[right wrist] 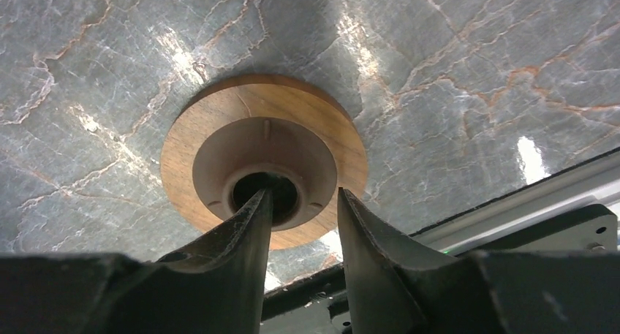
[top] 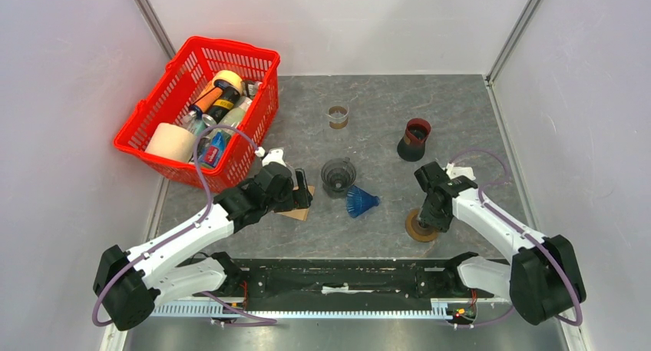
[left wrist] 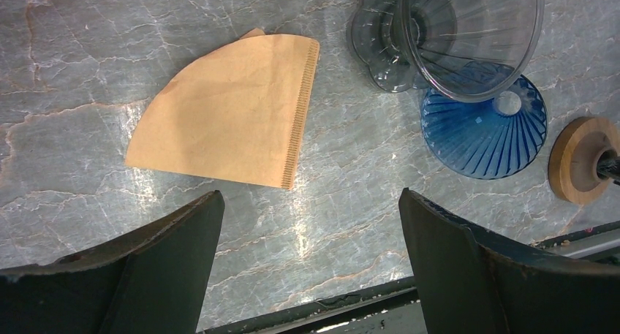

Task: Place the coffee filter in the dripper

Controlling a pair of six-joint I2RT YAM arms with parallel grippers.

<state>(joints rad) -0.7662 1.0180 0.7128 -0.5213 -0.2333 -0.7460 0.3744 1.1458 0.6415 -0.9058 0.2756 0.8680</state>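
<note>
While left gripper (left wrist: pixel 307 264) gapes | one filter (left wrist: pixel 230 111) | two drippers | right gripper (right wrist: pixel 303 224) closing on wooden base (right wrist: pixel 212 129)

left arm: reaching toward the middle, wrist angled down
left pincer (left wrist: pixel 307 268): jaws spread wide
right arm: bent leftward
right pincer (right wrist: pixel 303 224): jaws partly closed

I see a red basket (top: pixel 258 59) at the back left, packed with bottles and a white roll (top: pixel 170 141). A small glass jar (top: pixel 338 117) stands mid-table; a dark cup with a red rim (top: pixel 415 139) stands to its right.
</note>
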